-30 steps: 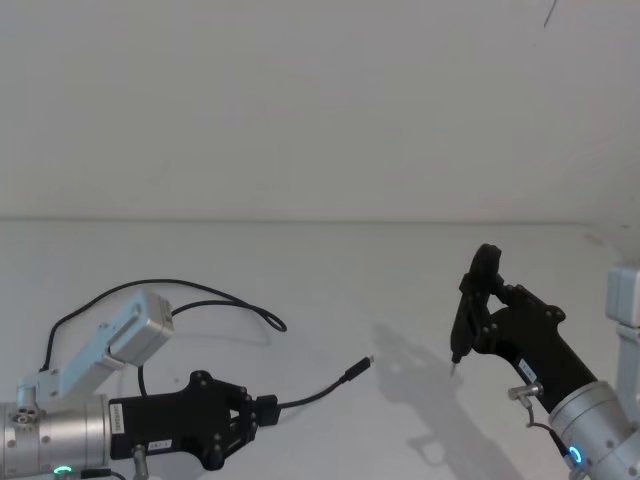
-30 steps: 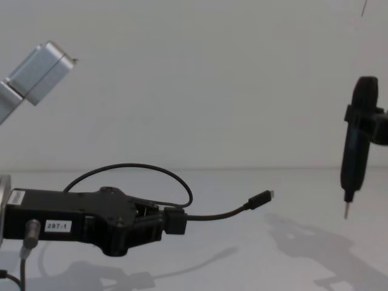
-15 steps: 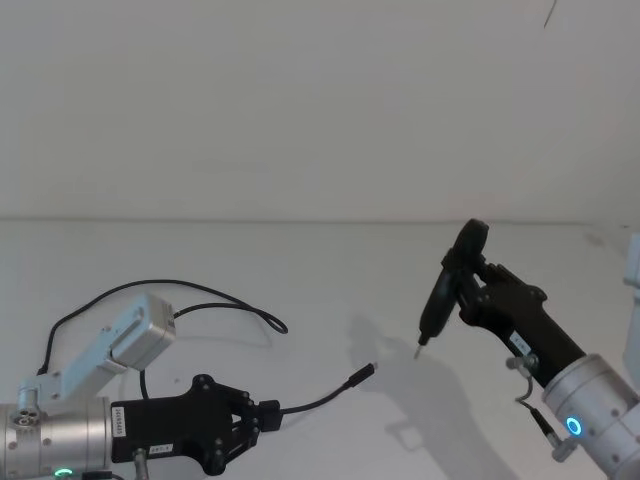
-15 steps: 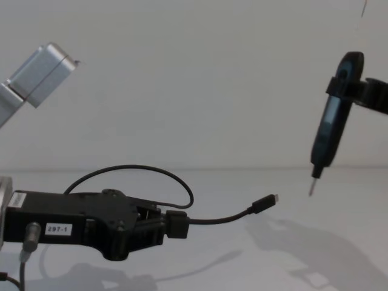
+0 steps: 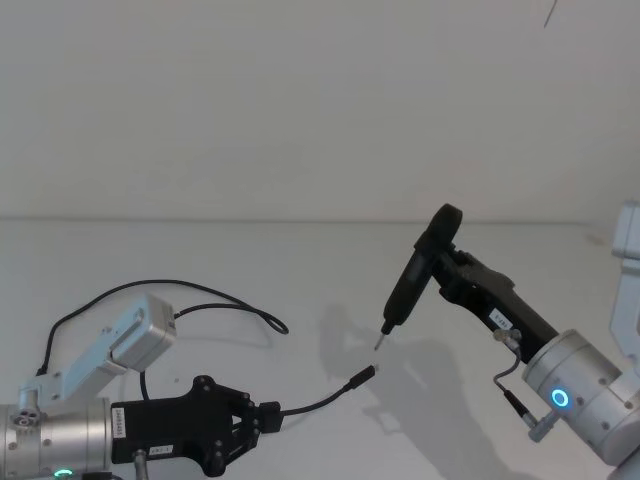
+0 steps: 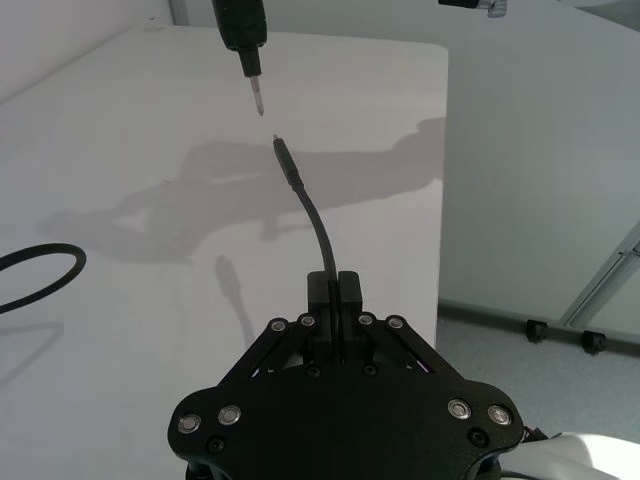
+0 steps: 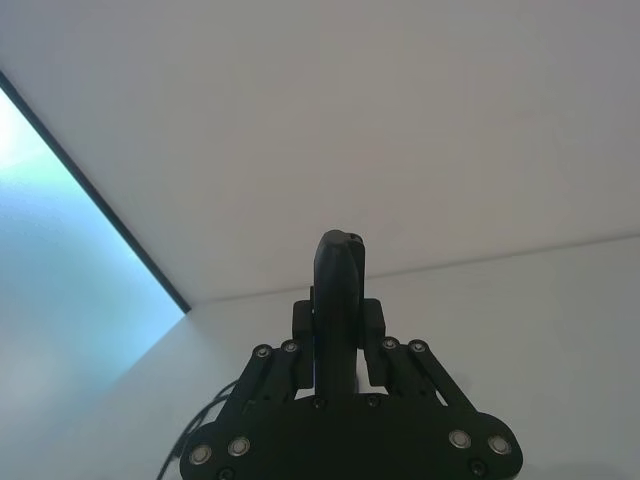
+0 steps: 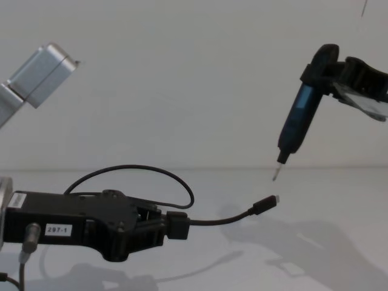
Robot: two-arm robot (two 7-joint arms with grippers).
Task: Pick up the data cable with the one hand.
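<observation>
Table: a plain white table [image 5: 300, 260] runs back to a white wall; both arms reach in over it from the near side.

Right gripper: the right gripper [image 5: 440, 262] comes in from the right and is raised above the table. Its fingers are closed around a dark pen-shaped tool [image 8: 300, 118], which slopes down and toward the left arm, with its metal tip lowest.

Left gripper: the left gripper [image 8: 173, 225], black with a white "297-1" label on its side, lies low and level near the front left of the table, pointing toward the right side. Its fingers are pinched tight together on the data cable [image 8: 224, 216].

Data cable: it is clamped right at the fingertips. From there a short free length sticks out ahead of the left gripper, held up off the table and curving gently upward. The rest of the cord trails back from the grip in a loose loop [image 5: 225, 300] raised off the table behind the gripper.

Plug: the small black plug [image 8: 265, 202] with its metal tip ends the free length, well out in front of the fingertips. In the left wrist view it [image 6: 285, 160] sits left of the line of the gripper's fingers.

Tool tip: the tool's metal tip [image 5: 378, 342] hangs just above the plug, near it, with a small gap showing between the two.
</observation>
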